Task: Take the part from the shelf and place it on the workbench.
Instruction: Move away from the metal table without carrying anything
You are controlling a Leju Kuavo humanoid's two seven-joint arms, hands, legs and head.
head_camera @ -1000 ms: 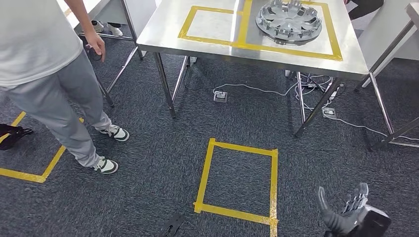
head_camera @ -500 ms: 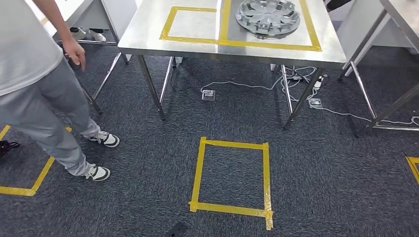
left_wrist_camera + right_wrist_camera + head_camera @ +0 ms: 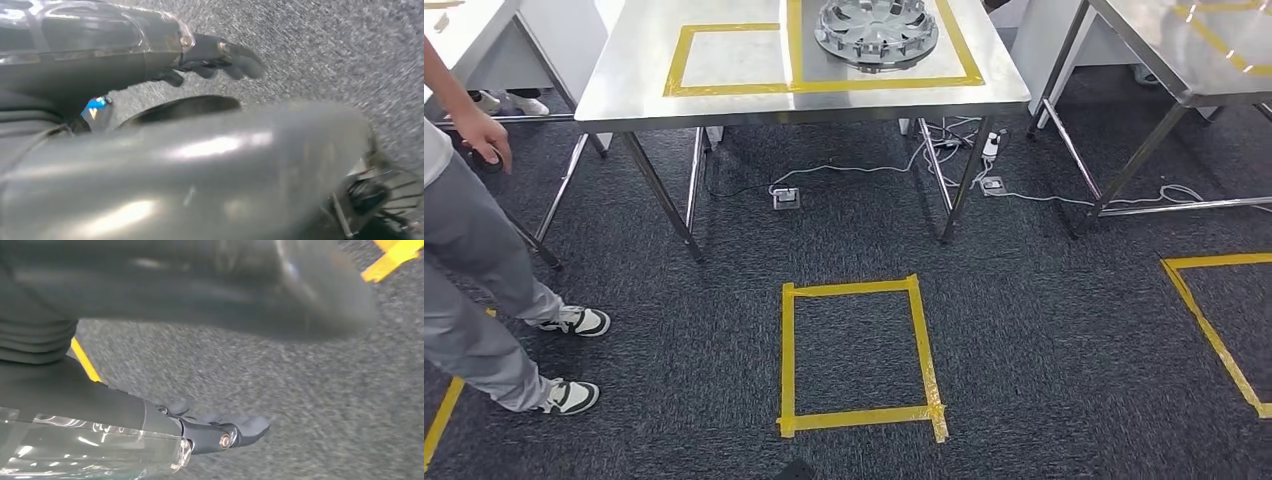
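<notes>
Part [image 3: 876, 30] on workbench [image 3: 724, 95] | left robot hand [image 3: 220, 57] empty | right robot hand [image 3: 220, 432] empty

A person [image 3: 469, 270] stands at the left edge of the head view in grey trousers and white-and-dark sneakers [image 3: 572, 321], one hand [image 3: 484, 135] hanging beside what may be a small dark object (too small to tell). On the dark carpet [image 3: 1044, 340] a rectangle of yellow tape [image 3: 788, 355] lies in front, with another taped corner [image 3: 1214, 300] to the right. White cables [image 3: 864, 168] and a power strip [image 3: 786, 198] lie on the floor. A second steel table [image 3: 1194, 50] stands at the upper right.
</notes>
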